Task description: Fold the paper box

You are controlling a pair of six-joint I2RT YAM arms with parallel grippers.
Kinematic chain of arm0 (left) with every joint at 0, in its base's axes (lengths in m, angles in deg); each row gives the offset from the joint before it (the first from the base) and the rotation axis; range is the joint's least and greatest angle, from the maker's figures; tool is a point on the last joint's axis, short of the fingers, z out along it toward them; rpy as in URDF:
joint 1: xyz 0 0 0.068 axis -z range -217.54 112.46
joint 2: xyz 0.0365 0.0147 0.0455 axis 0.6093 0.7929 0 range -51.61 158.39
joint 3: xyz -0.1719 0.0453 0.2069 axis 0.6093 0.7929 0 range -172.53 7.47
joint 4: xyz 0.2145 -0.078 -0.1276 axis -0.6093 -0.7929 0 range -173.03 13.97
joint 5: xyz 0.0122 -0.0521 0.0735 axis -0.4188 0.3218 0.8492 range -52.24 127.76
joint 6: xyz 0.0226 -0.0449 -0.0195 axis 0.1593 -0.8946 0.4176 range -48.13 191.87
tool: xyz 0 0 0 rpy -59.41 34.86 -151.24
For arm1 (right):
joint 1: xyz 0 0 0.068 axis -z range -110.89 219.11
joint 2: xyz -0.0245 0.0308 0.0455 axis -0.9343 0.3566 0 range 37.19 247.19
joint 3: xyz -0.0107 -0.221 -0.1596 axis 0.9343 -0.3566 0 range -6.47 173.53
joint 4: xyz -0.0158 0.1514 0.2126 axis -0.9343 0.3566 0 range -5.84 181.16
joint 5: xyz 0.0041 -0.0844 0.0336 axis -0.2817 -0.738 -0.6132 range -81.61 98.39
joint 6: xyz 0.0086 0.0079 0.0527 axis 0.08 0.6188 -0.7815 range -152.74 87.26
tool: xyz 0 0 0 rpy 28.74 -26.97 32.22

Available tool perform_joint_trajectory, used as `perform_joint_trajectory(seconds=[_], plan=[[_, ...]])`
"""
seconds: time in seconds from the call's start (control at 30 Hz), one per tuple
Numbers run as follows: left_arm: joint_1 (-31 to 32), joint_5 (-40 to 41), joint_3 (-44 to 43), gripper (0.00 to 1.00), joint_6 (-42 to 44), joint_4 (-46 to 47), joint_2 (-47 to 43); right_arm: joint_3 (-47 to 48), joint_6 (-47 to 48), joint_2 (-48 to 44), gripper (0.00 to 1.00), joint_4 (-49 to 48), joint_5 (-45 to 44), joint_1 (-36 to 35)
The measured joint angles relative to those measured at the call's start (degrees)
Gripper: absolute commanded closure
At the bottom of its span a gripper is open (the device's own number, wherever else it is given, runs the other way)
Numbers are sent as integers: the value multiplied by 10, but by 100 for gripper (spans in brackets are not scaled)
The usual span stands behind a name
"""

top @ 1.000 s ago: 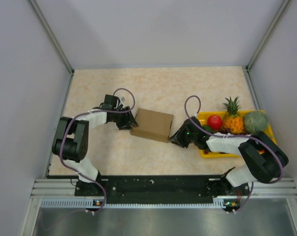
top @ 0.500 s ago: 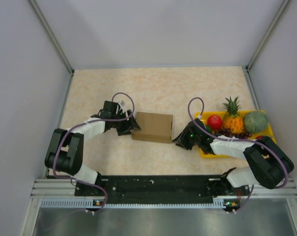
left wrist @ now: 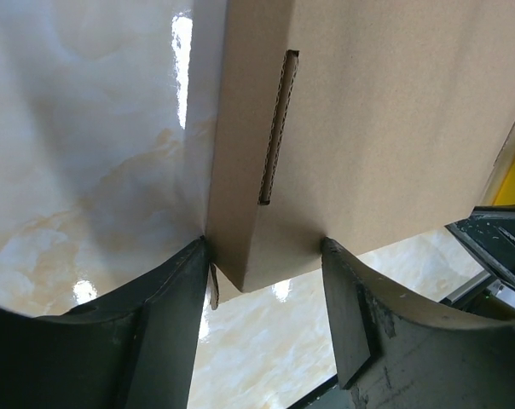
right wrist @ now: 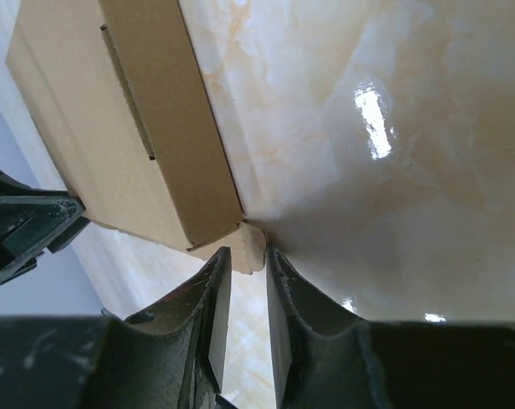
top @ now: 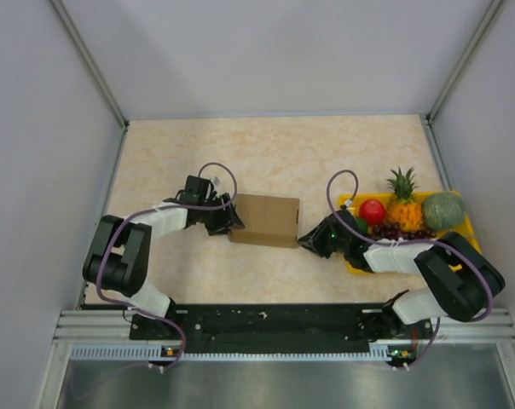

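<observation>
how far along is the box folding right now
Done: the paper box already stands as a closed rectangular shape on the table. In hand: the left tool straddles its left end, fingers against both sides, while the right tool, nearly closed, sits at a small tab poking out of the near right corner; a grip there is unclear. Left: that tab looks untucked, so probably tucking it, then letting go.

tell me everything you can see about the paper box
The paper box is plain brown kraft cardboard, unmarked, folded into a shallow rectangular box that looks closed. It lies flat on the marbled table, near the middle. A narrow slot along one edge shows the corrugated core. The left tool straddles a corner at its left end, fingers against both sides. The right tool pinches a small tab sticking out at its near right corner. Nothing else touches it.
</observation>
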Motion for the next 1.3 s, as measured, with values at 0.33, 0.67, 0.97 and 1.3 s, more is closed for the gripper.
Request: perform_joint_trajectory(seconds=[0.33, 0.67, 0.97, 1.3], plan=[[24, 16, 16, 44, -19, 24, -11, -30, 24, -3, 100, -61, -10, -5], [34, 35, 44, 43, -27, 33, -43, 39, 146, -20, 100, 67, -96, -66], [52, 38, 83, 44, -39, 38, -87, 87, 242, -18, 100, 160, -138, -101], [65, 54, 118, 29, -42, -1, -165, 156, 361, 16, 100, 234, -112, -102]])
